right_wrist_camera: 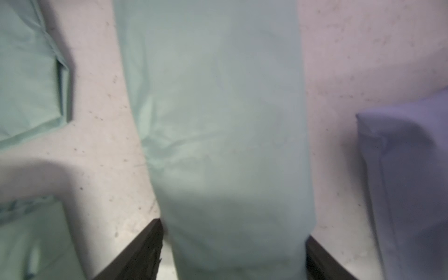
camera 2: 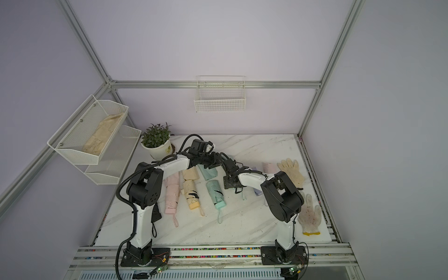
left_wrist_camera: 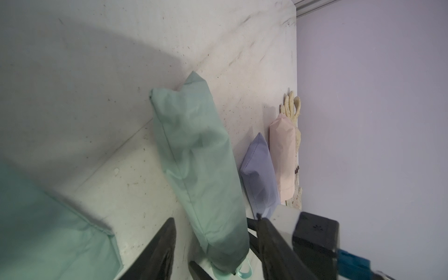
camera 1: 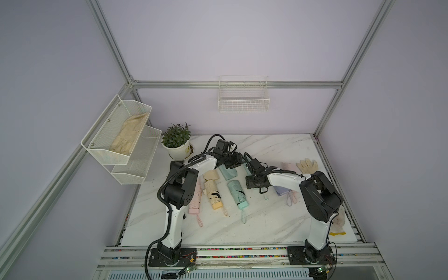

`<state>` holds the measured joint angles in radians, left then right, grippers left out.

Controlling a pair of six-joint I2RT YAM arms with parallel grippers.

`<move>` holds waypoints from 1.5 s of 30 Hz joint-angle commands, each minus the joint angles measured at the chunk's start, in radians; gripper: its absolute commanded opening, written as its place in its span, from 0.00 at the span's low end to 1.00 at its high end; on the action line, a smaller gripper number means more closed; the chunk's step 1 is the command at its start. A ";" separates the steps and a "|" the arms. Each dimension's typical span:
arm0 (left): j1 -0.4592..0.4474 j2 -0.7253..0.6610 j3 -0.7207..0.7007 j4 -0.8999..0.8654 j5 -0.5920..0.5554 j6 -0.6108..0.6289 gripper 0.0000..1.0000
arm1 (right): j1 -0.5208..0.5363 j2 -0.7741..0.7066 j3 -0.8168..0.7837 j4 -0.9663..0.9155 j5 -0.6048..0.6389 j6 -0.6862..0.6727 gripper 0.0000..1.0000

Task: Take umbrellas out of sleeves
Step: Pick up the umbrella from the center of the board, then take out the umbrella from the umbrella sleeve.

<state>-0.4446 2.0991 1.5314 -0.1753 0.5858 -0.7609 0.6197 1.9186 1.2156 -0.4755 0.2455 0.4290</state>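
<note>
A mint green sleeve (left_wrist_camera: 194,155) with an umbrella inside lies on the marble table between both arms. My left gripper (left_wrist_camera: 218,220) is part open, above the table near its back end. My right gripper (right_wrist_camera: 232,230) is open too, its fingers on either side of the same sleeve (right_wrist_camera: 218,121). In both top views the two grippers (camera 1: 234,164) (camera 1: 254,183) meet at mid-table and hide most of it. A bare mint umbrella (camera 1: 238,194), yellow umbrella (camera 1: 213,194) and pink umbrella (camera 1: 195,201) lie near the left arm. A full lilac sleeve (left_wrist_camera: 259,174) and a pink sleeve (left_wrist_camera: 282,155) lie further right.
Empty mint sleeve (camera 1: 228,172) and yellow sleeve (camera 1: 211,174) lie beyond the bare umbrellas. Cream gloves (camera 1: 308,164) (camera 2: 310,218) rest by the right edge. A potted plant (camera 1: 175,143) stands at the back left, beside wire shelves (camera 1: 116,135). A black umbrella (camera 2: 156,213) lies behind the left arm.
</note>
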 commanded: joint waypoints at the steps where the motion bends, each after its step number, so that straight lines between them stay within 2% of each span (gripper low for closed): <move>1: 0.007 -0.091 -0.040 0.007 -0.010 0.070 0.55 | 0.021 0.071 0.054 -0.091 0.087 0.045 0.79; 5: 0.007 -0.120 -0.041 -0.047 -0.015 0.109 0.55 | 0.021 0.119 0.109 -0.139 0.121 0.063 0.78; 8: 0.007 -0.139 -0.057 -0.056 -0.027 0.128 0.55 | 0.021 0.134 0.111 -0.141 0.127 0.072 0.73; 11: 0.009 -0.137 -0.060 -0.062 -0.028 0.132 0.55 | 0.022 0.131 0.096 -0.142 0.149 0.086 0.54; 12: 0.009 -0.137 -0.060 -0.064 -0.026 0.132 0.55 | 0.021 0.126 0.086 -0.140 0.159 0.088 0.50; 14: 0.009 -0.136 -0.060 -0.063 -0.026 0.131 0.55 | 0.021 0.115 0.069 -0.140 0.168 0.084 0.49; 15: 0.009 -0.137 -0.062 -0.065 -0.028 0.131 0.55 | 0.022 0.109 0.059 -0.137 0.169 0.078 0.43; 23: -0.001 -0.122 -0.051 -0.062 -0.041 0.107 0.55 | 0.015 0.038 -0.025 -0.071 0.101 -0.007 0.42; 31: -0.004 -0.025 -0.013 0.032 0.038 0.015 0.55 | -0.011 -0.134 -0.200 0.100 -0.122 -0.055 0.42; 37: -0.015 0.046 0.030 0.060 0.025 -0.016 0.55 | -0.019 -0.235 -0.264 0.162 -0.192 -0.078 0.42; 45: -0.027 0.101 0.101 0.066 0.006 -0.052 0.55 | -0.021 -0.267 -0.282 0.172 -0.226 -0.081 0.42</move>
<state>-0.4637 2.2002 1.5497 -0.1619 0.5941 -0.7879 0.6010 1.6867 0.9382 -0.3492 0.0479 0.3603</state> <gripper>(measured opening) 0.548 0.459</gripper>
